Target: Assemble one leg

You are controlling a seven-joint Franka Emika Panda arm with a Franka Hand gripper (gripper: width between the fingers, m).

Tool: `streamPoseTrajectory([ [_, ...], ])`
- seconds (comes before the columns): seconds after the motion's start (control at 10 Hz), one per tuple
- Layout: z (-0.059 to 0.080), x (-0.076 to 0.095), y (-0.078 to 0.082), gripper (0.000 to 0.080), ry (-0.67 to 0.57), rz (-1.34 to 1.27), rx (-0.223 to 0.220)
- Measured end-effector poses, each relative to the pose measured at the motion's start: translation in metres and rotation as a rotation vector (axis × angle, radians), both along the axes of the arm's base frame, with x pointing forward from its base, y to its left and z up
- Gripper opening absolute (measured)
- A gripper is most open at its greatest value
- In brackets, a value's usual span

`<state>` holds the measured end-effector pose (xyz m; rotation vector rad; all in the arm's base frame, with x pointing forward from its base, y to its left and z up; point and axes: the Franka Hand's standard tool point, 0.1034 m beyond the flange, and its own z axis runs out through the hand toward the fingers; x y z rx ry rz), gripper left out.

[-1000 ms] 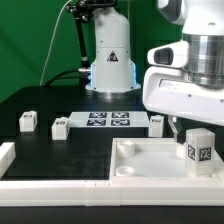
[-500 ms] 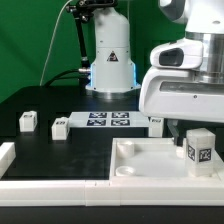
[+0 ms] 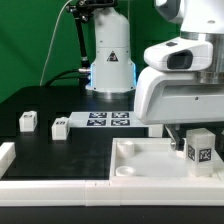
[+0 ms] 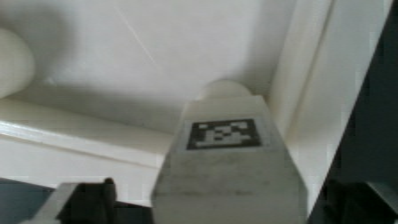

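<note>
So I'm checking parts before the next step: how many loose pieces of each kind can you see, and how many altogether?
Small white tagged leg blocks: 4 (one on the white panel, two toward the exterior view's left, one partly hidden behind the arm)
Large white panel: 1
Marker board: 1
Total: 6

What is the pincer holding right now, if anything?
The pincer is open and holds nothing; the leg stands on the white panel.
</note>
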<state>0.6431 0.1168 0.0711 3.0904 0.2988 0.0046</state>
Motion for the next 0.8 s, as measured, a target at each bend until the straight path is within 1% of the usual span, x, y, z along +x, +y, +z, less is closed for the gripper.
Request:
streamPoseTrajectory([
  [0.1,-0.0001,0.0,0.0,0.0377,0.0,-0.002,0.0],
  [0.2,-0.0002,-0.0002,-0.0001,0.0292,0.001,-0.002,0.0],
  [0.6,-0.0008,-0.0005,-0.0002,0.0292,0.0,-0.075,0.002],
  [0.8,-0.0018,-0.0009,-0.0013,0.0292,-0.005,-0.333,0.009],
])
